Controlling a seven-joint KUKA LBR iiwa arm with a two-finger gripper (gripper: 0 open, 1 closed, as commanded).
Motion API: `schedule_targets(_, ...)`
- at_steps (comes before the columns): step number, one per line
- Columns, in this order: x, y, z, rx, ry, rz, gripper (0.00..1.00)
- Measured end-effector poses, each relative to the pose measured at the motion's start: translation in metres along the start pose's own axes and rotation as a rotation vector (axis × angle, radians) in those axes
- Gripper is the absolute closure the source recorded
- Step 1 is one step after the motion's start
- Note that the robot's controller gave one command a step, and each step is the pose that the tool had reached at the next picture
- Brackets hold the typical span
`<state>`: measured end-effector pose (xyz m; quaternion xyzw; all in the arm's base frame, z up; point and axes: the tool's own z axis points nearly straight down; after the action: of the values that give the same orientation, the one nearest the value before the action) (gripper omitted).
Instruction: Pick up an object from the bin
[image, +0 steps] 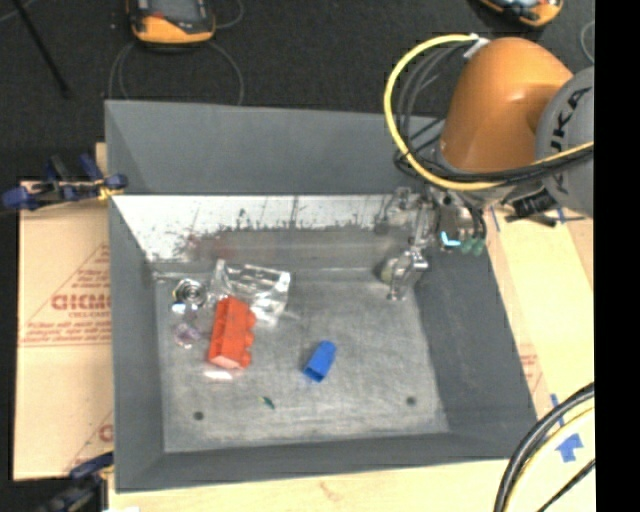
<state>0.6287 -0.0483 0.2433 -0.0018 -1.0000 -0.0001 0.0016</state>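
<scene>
As the gripper (398, 284) hovers, a stubby blue piece (319, 360) lies apart.

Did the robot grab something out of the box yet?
Not yet. Done: the gripper is down inside the bin, near its back right corner, over bare floor. In hand: nothing that I can see. The red block, the clear plastic piece and the small blue piece all lie on the floor, further toward the view's left. Left to do: reach one, grip it, lift it out.
</scene>
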Motion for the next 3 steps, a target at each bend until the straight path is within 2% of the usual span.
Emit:
schedule_targets(1,0.027,0.037,0.171,-0.001,-0.014,0.011,0.0)
schedule_targets(2,0.089,0.074,0.168,-0.001,-0.024,0.007,0.0)
schedule_targets(3,0.087,0.073,0.166,-0.001,-0.025,0.006,1.0)
